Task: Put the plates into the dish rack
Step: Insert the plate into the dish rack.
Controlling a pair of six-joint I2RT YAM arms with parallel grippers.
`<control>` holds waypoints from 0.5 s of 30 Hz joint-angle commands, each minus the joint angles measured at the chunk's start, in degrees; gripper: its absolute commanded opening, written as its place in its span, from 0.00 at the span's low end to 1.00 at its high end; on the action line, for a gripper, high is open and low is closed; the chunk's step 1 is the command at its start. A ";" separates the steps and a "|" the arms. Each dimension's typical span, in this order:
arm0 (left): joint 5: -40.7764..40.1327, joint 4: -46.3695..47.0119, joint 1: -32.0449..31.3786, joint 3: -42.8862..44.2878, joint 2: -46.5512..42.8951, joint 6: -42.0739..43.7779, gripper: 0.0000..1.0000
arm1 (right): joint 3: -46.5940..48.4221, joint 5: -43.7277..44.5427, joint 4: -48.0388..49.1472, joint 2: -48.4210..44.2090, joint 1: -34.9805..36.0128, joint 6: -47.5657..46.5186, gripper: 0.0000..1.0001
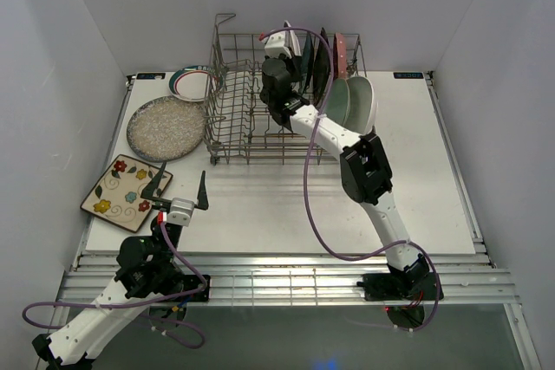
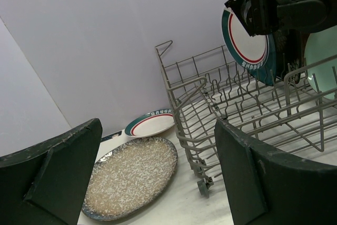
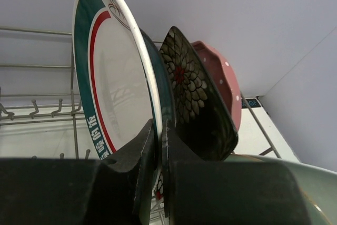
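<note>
The grey wire dish rack (image 1: 232,123) stands at the back centre and also shows in the left wrist view (image 2: 196,110). My right gripper (image 1: 284,48) reaches over it and is shut on the rim of a white green-and-red-rimmed plate (image 3: 110,82), held upright in the rack (image 2: 246,38). Right gripper (image 3: 159,133). Behind it stand the black floral plate (image 3: 194,90) and the pink plate (image 3: 221,82); a mint plate (image 1: 340,101) and a white one (image 1: 368,100) lean at the rack's right. My left gripper (image 1: 180,188) is open and empty, raised at the front left (image 2: 158,127).
On the table left of the rack lie a second green-and-red-rimmed plate (image 1: 192,81) (image 2: 150,124), the speckled grey round plate (image 1: 166,127) (image 2: 131,175) and the cream flowered square plate (image 1: 127,192). The rack's tall looped handle (image 1: 224,23) stands at its back left corner.
</note>
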 commanded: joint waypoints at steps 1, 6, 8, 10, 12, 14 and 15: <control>0.65 -0.44 -0.22 -0.51 -0.71 -0.10 0.98 | 3.21 0.72 4.86 0.42 -0.52 2.04 0.08; 0.65 -0.44 -0.22 -0.43 -0.71 -0.10 0.98 | 4.96 0.63 4.59 2.26 -0.78 2.74 0.08; 0.65 -0.44 -0.22 -0.43 -0.71 -0.10 0.98 | 5.40 0.98 4.51 2.79 -0.78 2.74 0.08; 0.48 -0.53 -0.22 -0.43 -0.71 -0.19 0.98 | 5.49 1.42 4.24 3.06 -0.78 3.00 0.08; 0.48 -0.53 -0.30 -0.34 -0.71 -0.19 0.98 | 5.23 3.17 5.38 3.06 -0.78 2.57 0.08; 0.48 -0.62 -0.30 -0.34 -0.71 -0.27 0.98 | 3.91 3.79 7.91 2.79 -0.78 1.86 0.08; 0.48 -0.53 -0.30 -0.43 -0.71 -0.28 0.98 | 3.47 4.32 8.54 2.36 -0.78 1.69 0.08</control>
